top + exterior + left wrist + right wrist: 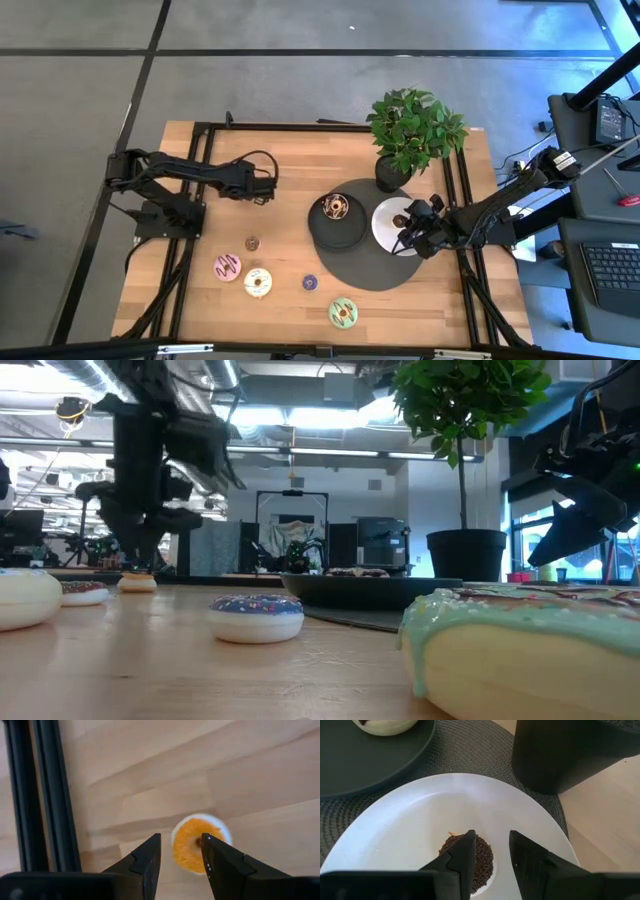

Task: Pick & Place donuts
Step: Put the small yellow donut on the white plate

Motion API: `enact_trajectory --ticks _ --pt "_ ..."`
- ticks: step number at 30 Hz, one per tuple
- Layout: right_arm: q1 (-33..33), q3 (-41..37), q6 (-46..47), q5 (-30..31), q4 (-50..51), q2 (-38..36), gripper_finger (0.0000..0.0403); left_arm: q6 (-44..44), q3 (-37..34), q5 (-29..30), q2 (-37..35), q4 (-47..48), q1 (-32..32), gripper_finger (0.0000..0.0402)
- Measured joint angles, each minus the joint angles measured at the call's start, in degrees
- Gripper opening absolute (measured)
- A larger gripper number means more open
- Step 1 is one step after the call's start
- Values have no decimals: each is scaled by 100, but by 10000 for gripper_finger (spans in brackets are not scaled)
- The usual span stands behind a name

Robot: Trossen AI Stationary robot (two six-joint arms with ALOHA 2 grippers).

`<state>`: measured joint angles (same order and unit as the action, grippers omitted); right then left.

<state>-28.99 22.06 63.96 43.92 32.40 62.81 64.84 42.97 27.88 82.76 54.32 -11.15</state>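
Observation:
My left gripper (pixel 181 837) is open over the far left of the table (pixel 272 188), with a small orange-iced donut (pixel 196 842) lying flat on the wood just beyond its fingertips. My right gripper (pixel 492 834) is open above the white plate (pixel 410 815), and its left finger is over a brown sprinkled donut (pixel 479 857) that lies on the plate. Another donut (pixel 336 207) lies on the black plate (pixel 322 228). On the bare wood lie pink (pixel 227 267), cream (pixel 258 283), purple (pixel 310 283), green (pixel 343 313) and tiny brown (pixel 252 243) donuts.
Both plates sit on a round grey mat (pixel 370 270). A potted plant in a black pot (pixel 392 172) stands at the mat's far edge, close to my right gripper. Black frame rails (pixel 195 200) run along the table's sides. Bare wood lies between the two arms.

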Motion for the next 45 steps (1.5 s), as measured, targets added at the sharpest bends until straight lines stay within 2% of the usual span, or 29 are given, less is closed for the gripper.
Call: enact_trajectory --ticks 11,15,25,29,33,36,39,45 --pt "0 0 0 0 0 0 122 -137 -487 -287 0 -890 -106 117" --pt "0 0 0 0 0 0 122 -119 -499 -321 0 -913 -106 108" --pt "0 0 -44 0 0 0 122 -318 -499 -346 0 -919 -104 42" --pt "0 100 -344 4 31 0 122 -852 -476 -342 -1 -907 -58 10" --pt "-1 397 -957 138 -49 0 122 -1159 -282 -339 -118 -919 111 8" --pt "-2 609 -1756 160 -701 0 122 -1272 -78 -111 -219 -1106 304 8" --pt "-2 673 -2771 163 -1954 0 122 -1663 80 137 -280 -1734 555 7" --pt "-2 671 -4936 17 -4424 97 122 -3148 146 566 -263 -4108 1102 10"
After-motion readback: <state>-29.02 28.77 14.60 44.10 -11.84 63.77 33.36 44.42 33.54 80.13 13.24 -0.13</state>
